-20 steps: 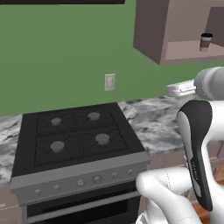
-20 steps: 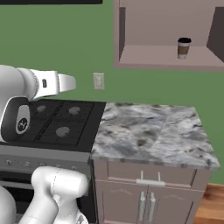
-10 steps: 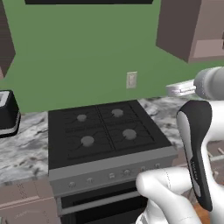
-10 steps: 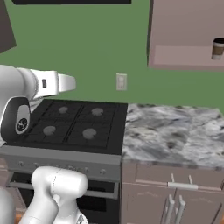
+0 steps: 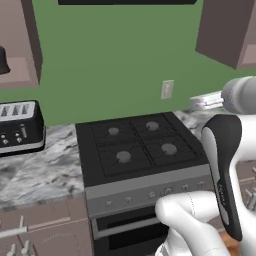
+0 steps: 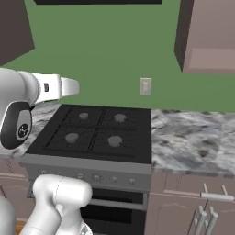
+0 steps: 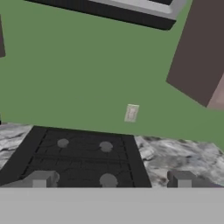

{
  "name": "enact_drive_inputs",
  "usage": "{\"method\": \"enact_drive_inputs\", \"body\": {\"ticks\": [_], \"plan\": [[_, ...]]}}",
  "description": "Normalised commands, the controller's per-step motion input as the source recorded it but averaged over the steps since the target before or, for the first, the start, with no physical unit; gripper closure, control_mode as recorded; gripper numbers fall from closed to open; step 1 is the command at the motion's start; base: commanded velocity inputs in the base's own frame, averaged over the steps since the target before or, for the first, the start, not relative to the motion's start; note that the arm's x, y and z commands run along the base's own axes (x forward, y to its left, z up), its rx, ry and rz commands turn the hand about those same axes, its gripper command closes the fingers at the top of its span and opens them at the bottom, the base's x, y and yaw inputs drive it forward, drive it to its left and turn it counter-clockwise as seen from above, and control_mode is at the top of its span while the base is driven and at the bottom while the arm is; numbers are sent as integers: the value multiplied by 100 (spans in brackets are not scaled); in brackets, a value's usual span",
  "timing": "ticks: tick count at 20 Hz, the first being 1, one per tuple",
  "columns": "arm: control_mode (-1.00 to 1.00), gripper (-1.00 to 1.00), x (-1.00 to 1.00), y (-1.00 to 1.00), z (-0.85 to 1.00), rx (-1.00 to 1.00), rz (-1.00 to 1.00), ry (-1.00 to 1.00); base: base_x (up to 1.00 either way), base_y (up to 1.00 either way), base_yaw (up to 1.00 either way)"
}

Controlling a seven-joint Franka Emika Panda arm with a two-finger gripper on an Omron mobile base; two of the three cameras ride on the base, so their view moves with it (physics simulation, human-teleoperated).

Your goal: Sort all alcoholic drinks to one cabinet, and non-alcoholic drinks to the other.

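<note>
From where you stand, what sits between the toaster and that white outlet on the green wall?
In the left base view, the black four-burner stove lies between the toaster and the outlet, with marbled counter beside the toaster.

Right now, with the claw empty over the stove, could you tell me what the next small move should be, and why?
Probably keep driving the base left. The claw is open with nothing between its fingers, facing the stove. A black bottle sits in the left wall cabinet, at the left base view's edge, likely still out of reach.
</note>
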Motion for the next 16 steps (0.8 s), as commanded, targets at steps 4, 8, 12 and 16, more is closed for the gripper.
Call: {"method": "enact_drive_inputs", "body": {"ticks": [4,8,12,16], "plan": [[100,-100,0,0,0,0,0,0,-41,46,0],[100,-100,0,0,0,0,0,0,-45,44,0],[100,-100,0,0,0,0,0,0,-29,51,1],[100,-100,0,0,0,0,0,0,-6,57,4]]}}
